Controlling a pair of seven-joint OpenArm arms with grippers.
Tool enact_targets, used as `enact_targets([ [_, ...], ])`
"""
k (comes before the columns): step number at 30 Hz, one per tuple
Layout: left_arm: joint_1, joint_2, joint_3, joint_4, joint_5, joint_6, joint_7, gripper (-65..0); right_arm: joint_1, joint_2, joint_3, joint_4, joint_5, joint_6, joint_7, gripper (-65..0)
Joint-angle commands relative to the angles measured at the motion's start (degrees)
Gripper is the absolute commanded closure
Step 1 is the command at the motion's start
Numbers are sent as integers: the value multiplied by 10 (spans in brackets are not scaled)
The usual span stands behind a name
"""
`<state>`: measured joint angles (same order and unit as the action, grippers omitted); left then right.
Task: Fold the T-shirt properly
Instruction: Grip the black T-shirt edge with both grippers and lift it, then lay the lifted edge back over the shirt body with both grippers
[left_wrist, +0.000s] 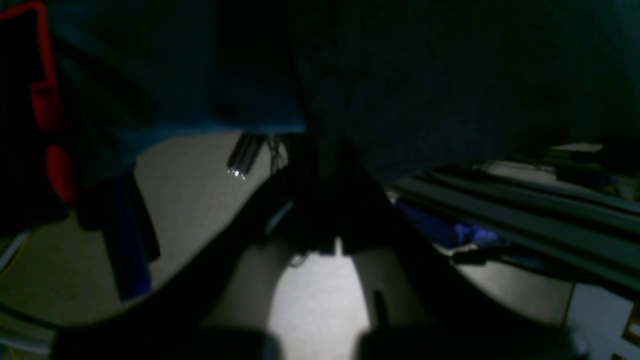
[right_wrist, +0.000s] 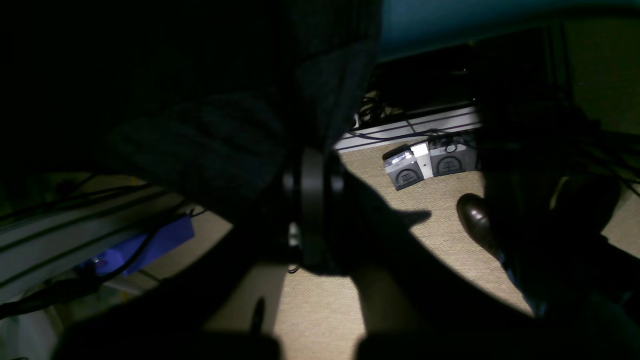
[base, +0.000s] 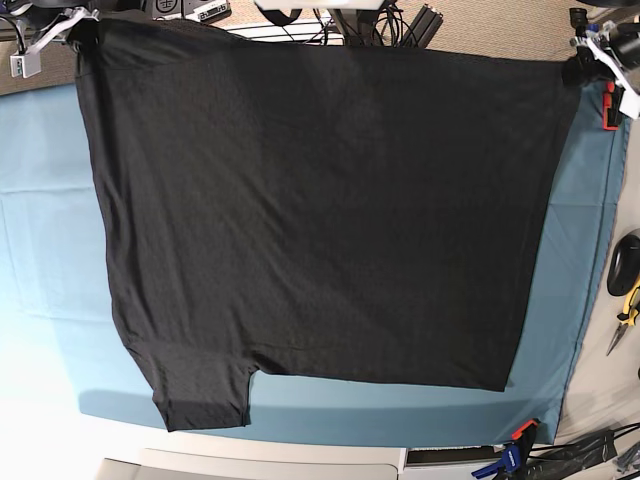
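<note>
The black T-shirt (base: 330, 210) is stretched wide between my two grippers, plain side to the base camera, and covers most of the teal table cloth (base: 45, 230). One short sleeve (base: 200, 390) lies at the lower left. At the top left corner of the shirt my right gripper (base: 75, 25) is shut on the fabric. My left gripper (base: 578, 65) is shut on the top right corner. Both wrist views are dark. Charcoal fabric (left_wrist: 450, 75) hangs from the left gripper (left_wrist: 320, 200), and fabric (right_wrist: 210, 135) likewise drapes from the right gripper (right_wrist: 312, 210). No print shows.
A red clamp (base: 609, 105) grips the cloth at the right edge, and more clamps (base: 515, 450) sit at the bottom right. Hand tools (base: 625, 290) lie off the table's right side. The wrist views look down past the table to carpet, grey boxes (right_wrist: 430, 162), cables and a shoe (right_wrist: 475, 217).
</note>
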<state>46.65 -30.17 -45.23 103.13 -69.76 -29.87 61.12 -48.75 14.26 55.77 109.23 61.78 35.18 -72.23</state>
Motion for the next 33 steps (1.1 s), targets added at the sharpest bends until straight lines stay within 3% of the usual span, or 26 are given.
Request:
enact_targets([
  [1,12,-9,-7,7,-17,-3,-1,0,-9,8,9,6,-4,0,3,0],
  [11,19,-9,-7,7,-25,-17,9,0,-9,10,9,6,-32,-1,7,0],
  [18,17,-10,-7,7,-25,-17,3,0,-3,10,9,7,19,0,6,0],
  [28,5,-10,-7,7,-14,-17,-11,0,52,8,9,7,33,0,3,0],
  [33,-22,-10,-6,7,-5,-17,-12,0,127,7,-9,6,-28,-1,17,0],
])
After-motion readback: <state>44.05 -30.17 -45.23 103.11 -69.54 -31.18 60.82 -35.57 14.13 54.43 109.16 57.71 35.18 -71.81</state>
